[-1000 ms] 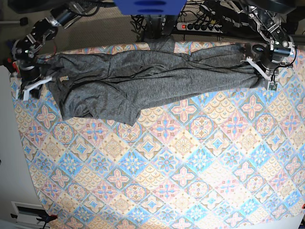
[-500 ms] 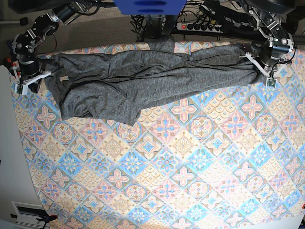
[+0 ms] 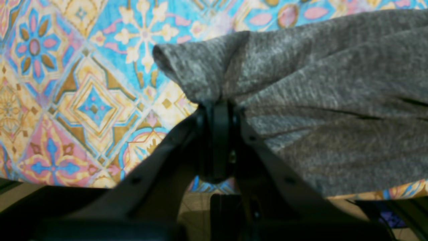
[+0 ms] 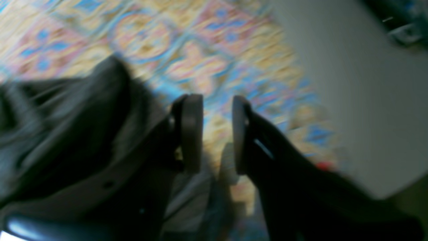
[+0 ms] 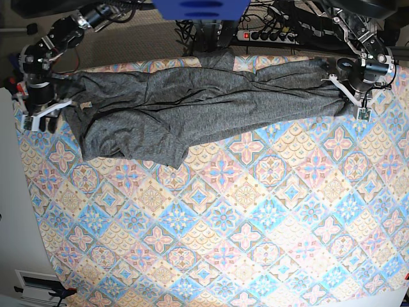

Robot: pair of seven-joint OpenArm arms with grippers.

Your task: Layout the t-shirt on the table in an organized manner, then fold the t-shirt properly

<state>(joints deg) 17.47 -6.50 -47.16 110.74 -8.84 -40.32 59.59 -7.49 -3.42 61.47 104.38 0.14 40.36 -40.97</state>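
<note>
Patterned table (image 5: 255, 224), t-shirt (image 5: 192, 109) seemingly stretched

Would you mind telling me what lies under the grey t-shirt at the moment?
Under the t-shirt only the table and its tile-pattern cloth show, visible around its edges. Whatever lies beneath the fabric itself is covered and cannot be seen.
</note>
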